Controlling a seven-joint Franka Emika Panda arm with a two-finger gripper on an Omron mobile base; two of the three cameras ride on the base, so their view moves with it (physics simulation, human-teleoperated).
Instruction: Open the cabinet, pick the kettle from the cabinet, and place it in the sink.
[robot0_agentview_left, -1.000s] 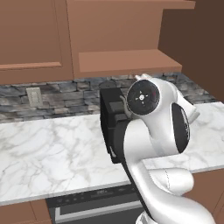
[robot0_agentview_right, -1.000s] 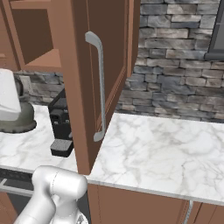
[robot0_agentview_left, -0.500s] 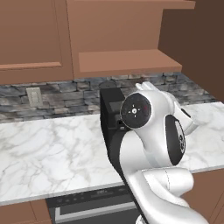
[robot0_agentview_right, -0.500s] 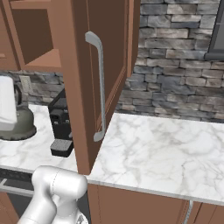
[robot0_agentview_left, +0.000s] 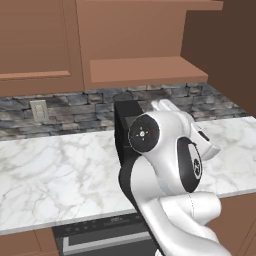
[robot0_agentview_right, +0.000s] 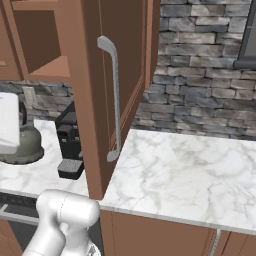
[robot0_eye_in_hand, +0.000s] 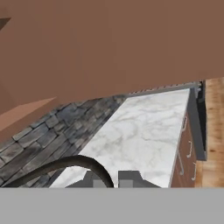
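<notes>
The cabinet (robot0_agentview_right: 100, 75) is seen standing open in the right base view, its flat door swung out toward the camera, with the long axis of the silver bar handle (robot0_agentview_right: 114, 97) running vertically from 12 to 6 o'clock. The open shelf of the cabinet (robot0_agentview_left: 145, 67) is also seen in the left base view, above the stone backsplash (robot0_agentview_left: 65, 107). The kettle (robot0_agentview_right: 22, 142) is found at about 9 o'clock in the right base view, low over the marble counter (robot0_agentview_right: 180, 170), upright, partly covered by the white arm; whether it touches the counter cannot be told, nor which way the spout points. In the hand view a thin dark arched loop handle (robot0_eye_in_hand: 65, 165) is seen curving from the lower left toward 6 o'clock, just beside the gripper (robot0_eye_in_hand: 113, 179), whose finger tips are barely visible at the bottom edge; whether they are spread or pinching the loop cannot be told. A black coffee machine (robot0_agentview_right: 70, 145) stands on the counter just right of the kettle, beside the open door. A wall outlet (robot0_agentview_left: 38, 110) is set in the backsplash at about 9 o'clock in the left base view. No readable writing or brand is seen on any item.
</notes>
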